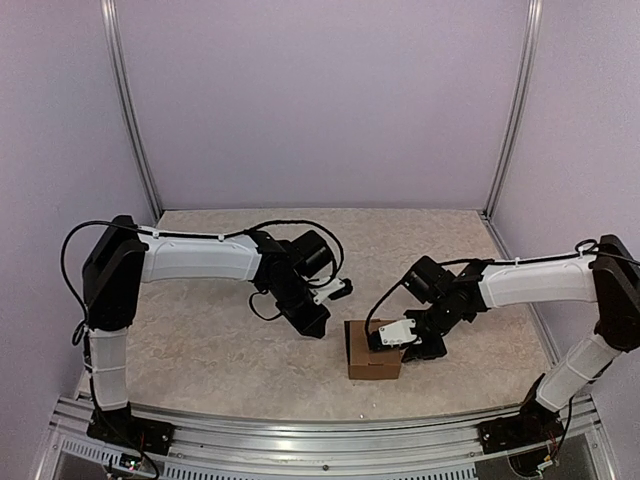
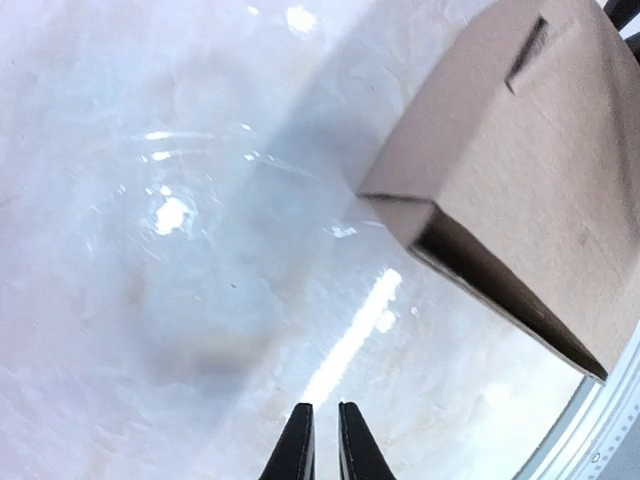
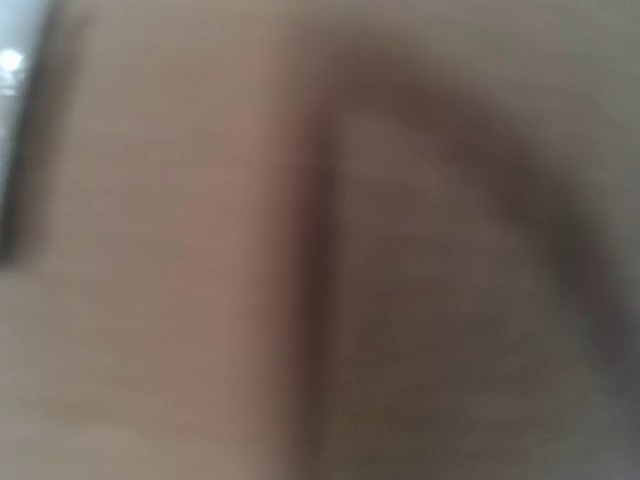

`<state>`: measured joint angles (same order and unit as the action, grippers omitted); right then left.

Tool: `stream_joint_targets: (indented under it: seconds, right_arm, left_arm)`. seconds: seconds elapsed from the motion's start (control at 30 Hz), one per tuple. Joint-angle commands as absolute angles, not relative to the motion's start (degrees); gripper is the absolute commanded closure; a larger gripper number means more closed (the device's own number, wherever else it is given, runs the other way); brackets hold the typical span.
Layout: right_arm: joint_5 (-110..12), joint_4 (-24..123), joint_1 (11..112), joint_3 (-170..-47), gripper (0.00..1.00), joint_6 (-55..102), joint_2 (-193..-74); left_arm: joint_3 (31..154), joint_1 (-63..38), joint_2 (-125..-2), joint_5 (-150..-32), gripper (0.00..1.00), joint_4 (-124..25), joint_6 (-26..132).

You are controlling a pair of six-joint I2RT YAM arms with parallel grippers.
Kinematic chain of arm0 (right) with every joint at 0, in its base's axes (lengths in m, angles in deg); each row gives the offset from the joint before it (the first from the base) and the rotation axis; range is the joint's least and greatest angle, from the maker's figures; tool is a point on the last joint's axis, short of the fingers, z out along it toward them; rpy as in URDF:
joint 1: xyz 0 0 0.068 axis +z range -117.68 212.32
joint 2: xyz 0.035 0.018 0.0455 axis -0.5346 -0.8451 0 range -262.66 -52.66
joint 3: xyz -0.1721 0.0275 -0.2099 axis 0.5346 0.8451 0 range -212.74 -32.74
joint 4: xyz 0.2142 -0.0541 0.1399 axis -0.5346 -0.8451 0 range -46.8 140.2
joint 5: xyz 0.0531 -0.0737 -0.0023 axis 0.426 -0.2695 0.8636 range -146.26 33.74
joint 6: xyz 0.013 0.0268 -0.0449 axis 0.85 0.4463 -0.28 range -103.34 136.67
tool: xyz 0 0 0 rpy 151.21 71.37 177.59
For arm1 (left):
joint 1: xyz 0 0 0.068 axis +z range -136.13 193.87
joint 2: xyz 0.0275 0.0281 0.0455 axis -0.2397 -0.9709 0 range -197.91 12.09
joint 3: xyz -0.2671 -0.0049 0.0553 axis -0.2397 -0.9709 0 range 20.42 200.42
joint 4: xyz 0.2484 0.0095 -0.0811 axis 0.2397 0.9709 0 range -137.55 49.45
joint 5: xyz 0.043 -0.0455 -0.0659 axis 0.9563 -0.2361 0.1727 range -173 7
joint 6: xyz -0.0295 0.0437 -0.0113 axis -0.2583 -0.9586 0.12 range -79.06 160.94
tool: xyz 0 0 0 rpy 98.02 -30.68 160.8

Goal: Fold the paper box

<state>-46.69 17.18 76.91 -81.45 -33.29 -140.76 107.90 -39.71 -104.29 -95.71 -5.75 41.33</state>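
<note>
The paper box (image 1: 369,360) is a small squarish brown cardboard box standing on the table near the front centre. My left gripper (image 1: 314,325) hangs just left of it, apart from it, shut and empty. In the left wrist view its fingertips (image 2: 299,432) are nearly together over bare table, and the box (image 2: 520,150) fills the upper right with a slot in its top face. My right gripper (image 1: 404,343) is pressed against the box's upper right side. The right wrist view shows only blurred brown cardboard (image 3: 320,250); its fingers are hidden.
A metal rail (image 1: 320,430) runs along the table's near edge, close in front of the box; it also shows in the left wrist view (image 2: 600,440). Purple walls and metal posts (image 1: 135,120) enclose the back and sides.
</note>
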Motion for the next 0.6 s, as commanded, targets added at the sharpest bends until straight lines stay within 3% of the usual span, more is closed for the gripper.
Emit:
stream_joint_targets:
  seconds: [0.0, 0.3, 0.57]
  right_arm:
    - [-46.78, 18.90, 75.00, -84.77, 0.71, -35.96, -145.10]
    - [-45.62, 19.98, 74.99, -86.87, 0.71, -35.73, -149.12]
    - [-45.91, 20.52, 74.94, -85.44, 0.71, -35.89, -148.14]
  left_arm:
    - [112.77, -38.44, -107.78, -96.47, 0.92, -7.94, 35.39]
    - [124.88, -40.88, -116.90, -101.28, 0.92, -5.15, 33.88]
    - [119.09, -39.37, -113.28, -92.69, 0.92, -4.99, 36.04]
